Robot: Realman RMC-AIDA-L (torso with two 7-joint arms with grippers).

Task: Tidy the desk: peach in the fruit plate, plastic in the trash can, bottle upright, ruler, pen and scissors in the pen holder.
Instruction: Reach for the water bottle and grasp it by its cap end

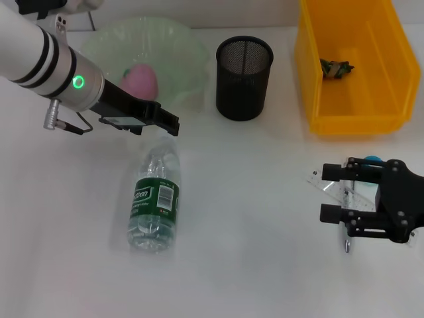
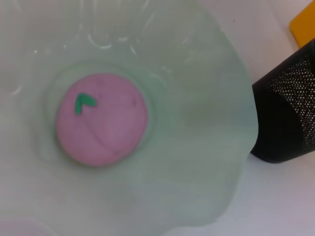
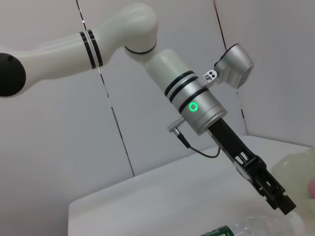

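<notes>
The pink peach lies in the pale green fruit plate; the left wrist view shows the peach from above in the plate. The clear bottle lies on its side on the white desk. My left gripper hangs over the plate's front rim, just above the bottle's cap end. My right gripper is open above the clear ruler, the pen and the blue-handled scissors. The dark green plastic lies in the yellow trash can.
The black mesh pen holder stands between the plate and the trash can and looks empty. The right wrist view shows my left arm and gripper over the bottle.
</notes>
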